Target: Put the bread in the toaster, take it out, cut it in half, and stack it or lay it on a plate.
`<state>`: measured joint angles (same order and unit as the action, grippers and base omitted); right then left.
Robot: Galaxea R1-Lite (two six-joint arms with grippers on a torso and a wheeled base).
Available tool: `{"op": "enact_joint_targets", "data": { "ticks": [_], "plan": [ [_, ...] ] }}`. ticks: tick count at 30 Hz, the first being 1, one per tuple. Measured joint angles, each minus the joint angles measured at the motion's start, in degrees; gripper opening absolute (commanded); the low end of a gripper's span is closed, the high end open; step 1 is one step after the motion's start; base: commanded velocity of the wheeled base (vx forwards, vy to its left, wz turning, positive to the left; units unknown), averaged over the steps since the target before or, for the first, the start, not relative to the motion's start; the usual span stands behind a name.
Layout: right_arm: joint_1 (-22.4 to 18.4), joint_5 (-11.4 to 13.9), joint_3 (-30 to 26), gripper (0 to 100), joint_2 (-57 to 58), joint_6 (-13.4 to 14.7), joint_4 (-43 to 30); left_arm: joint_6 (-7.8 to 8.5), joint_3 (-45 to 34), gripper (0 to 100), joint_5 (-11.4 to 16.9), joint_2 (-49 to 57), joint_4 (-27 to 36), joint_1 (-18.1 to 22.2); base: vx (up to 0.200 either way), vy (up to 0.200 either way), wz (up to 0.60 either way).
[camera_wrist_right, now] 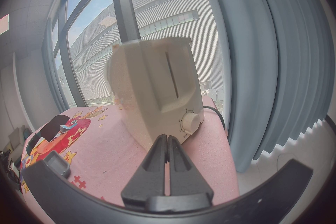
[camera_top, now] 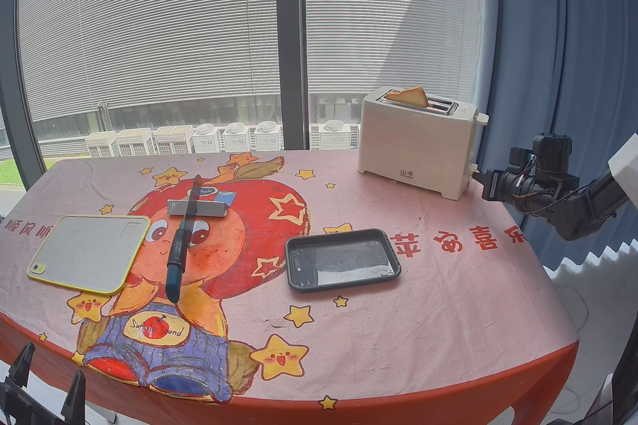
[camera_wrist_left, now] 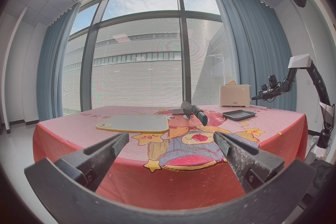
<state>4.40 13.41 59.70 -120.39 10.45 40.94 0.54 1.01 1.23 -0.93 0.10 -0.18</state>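
Bread (camera_top: 409, 96) in toaster (camera_top: 415, 147), near right claw (camera_wrist_right: 167, 138)

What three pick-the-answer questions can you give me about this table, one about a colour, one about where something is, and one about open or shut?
1. What colour is the rim of the cutting board?
A yellow
B blue
C black

2. Where is the bread?
A on the cutting board
B sticking out of the toaster
C on the floor

3. How is the right gripper?
A wide open
B shut on the bread
C shut, holding nothing

Answers:
1 A, a yellow edge frames the grey board.
2 B, its corner pokes up from the toaster's top.
3 C, its fingers are pressed together with nothing between them.
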Motion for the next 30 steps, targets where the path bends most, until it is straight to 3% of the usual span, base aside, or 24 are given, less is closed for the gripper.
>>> {"op": "enact_joint_targets", "data": {
  "ticks": [5, 16, 17, 30],
  "plan": [
    [0.23, -0.26, -2.73, 0, 4.35, -1.54, -0.27, 0.0, 0.0, 100, 0.0, 0.0, 0.0, 0.0, 0.0, 0.0, 0.0],
    [-0.2, -0.26, -5.46, 0, 13.36, -1.83, -0.54, 0.0, 0.0, 100, -0.01, 0.0, -0.02, 0.0, 0.0, 0.0, 0.0],
    [-0.29, -0.28, -5.64, 100, 14.14, -1.83, -0.51, 0.0, 0.0, 100, -0.01, 0.0, 0.0, 0.0, 0.0, 0.0, 0.0],
    [-0.61, -0.24, -5.99, 100, 19.32, -1.08, 0.06, -0.07, 0.0, 100, -0.01, 0.0, 0.0, 0.0, 0.0, 0.0, 0.0]
  ]
}}
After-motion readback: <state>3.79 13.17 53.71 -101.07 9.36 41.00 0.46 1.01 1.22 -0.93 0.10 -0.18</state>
